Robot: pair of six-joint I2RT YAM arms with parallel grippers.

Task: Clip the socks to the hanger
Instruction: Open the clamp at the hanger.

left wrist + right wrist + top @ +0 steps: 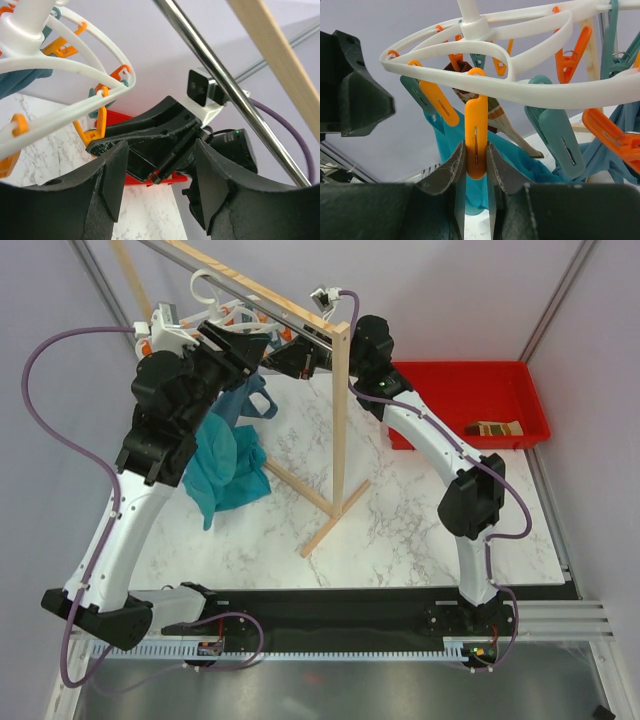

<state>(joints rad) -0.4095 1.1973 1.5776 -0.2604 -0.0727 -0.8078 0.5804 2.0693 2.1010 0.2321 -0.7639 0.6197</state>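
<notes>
The white hanger (520,90) hung from the wooden rack (340,420), and both arms reached up to it, one from either side. The right gripper (476,150) was closed narrowly on an orange clip (476,115) that dangled from the hanger's nearest ring, one finger pressed against each flank of the clip. Just behind that clip, under the hanger's hub, hung a striped sock (495,112) – its top end hidden by the ring, so which clip held it could not be told. Teal cloth (225,460) drooped below the hanger on the left arm's side. The left gripper (160,147) stood beside the hanger's rim with its jaws spread wide and nothing between them; beyond them the other arm's black wrist showed, with the red bin and the marble floor behind it. The second striped sock (495,428) lay well away from the hanger, to its right, inside the red bin (470,368) – flat on the bin's floor near its front wall
</notes>
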